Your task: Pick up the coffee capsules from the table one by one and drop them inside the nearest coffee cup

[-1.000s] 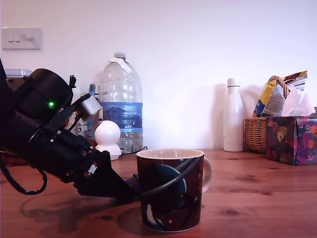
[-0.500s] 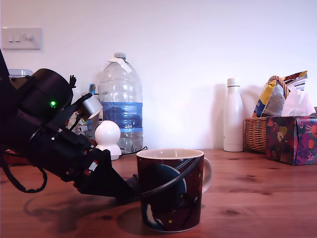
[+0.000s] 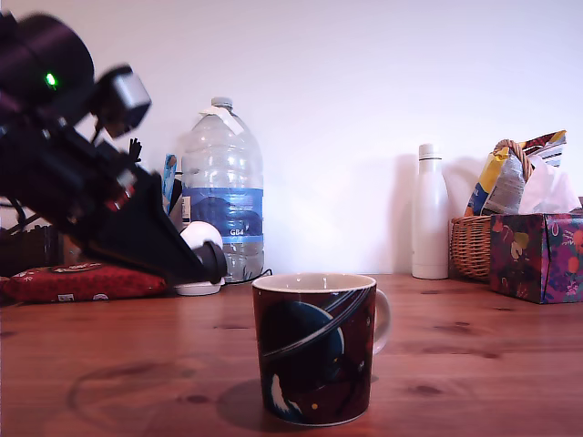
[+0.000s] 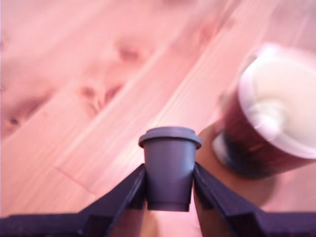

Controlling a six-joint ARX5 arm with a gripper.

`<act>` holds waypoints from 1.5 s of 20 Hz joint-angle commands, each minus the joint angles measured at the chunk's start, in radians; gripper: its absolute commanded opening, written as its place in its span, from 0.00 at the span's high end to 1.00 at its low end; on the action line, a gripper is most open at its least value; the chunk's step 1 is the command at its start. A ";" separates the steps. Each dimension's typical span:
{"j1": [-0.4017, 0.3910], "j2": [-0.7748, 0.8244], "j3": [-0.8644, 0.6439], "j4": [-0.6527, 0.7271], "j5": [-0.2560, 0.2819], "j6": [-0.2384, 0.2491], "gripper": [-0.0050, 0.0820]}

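Above the table: the gripper (image 4: pixel 169 190) hangs clear of the wood.
Jaws: clamped on the dark grey capsule (image 4: pixel 169 168), one finger against each side of it.
Capsule: tipped on its side, flanged rim facing away from the gripper, off the table (image 3: pixel 474 355).
Coffee cup (image 3: pixel 314 349): standing near the exterior view's middle, the gripper (image 3: pixel 215 262) to its left and apart from it.

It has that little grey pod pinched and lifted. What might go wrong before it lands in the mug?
1. The grey pod tapers and the gripper holds only its narrower end between two fingers, so it might slip out over the table.
2. The mug is off to one side, not under the pod; an early release would probably miss.
3. Both views are motion-blurred, so the arm looks fast. It might clip the rim and tip the mug.
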State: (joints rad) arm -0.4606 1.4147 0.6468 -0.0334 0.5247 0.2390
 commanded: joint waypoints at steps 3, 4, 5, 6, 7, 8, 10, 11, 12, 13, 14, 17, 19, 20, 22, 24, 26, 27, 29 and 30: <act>-0.041 -0.122 -0.016 -0.110 0.004 -0.011 0.78; -0.058 -0.154 -0.016 -0.143 0.001 -0.011 0.78; -0.073 -0.182 -0.016 -0.167 0.001 -0.011 0.78; -0.090 -0.209 -0.016 -0.189 -0.001 -0.018 0.78; -0.104 -0.232 -0.016 -0.208 -0.005 -0.031 0.78; -0.119 -0.254 -0.016 -0.230 -0.011 -0.033 0.78; -0.148 -0.286 -0.016 -0.252 -0.019 -0.044 0.78; -0.163 -0.298 -0.016 -0.259 -0.029 -0.057 0.78; -0.174 -0.305 -0.016 -0.266 -0.037 -0.060 0.78; -0.182 -0.309 -0.016 -0.267 -0.038 -0.060 0.78; -0.187 -0.309 -0.016 -0.266 -0.037 -0.059 0.78; -0.190 -0.309 -0.016 -0.256 -0.036 -0.061 0.78; -0.191 -0.308 -0.016 -0.200 -0.035 -0.087 0.78; -0.196 -0.308 -0.016 -0.179 -0.036 -0.086 0.78; -0.216 -0.304 -0.009 -0.167 -0.039 -0.087 0.78; -0.242 -0.285 0.008 -0.167 -0.041 -0.093 0.80; -0.275 -0.247 0.041 -0.167 -0.045 -0.093 0.80; -0.290 -0.225 0.063 -0.171 -0.052 -0.093 0.80; -0.317 -0.167 0.119 -0.187 -0.076 -0.093 0.80; -0.330 -0.136 0.153 -0.205 -0.087 -0.093 0.80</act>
State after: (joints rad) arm -0.7822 1.2552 0.7750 -0.2356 0.4412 0.1509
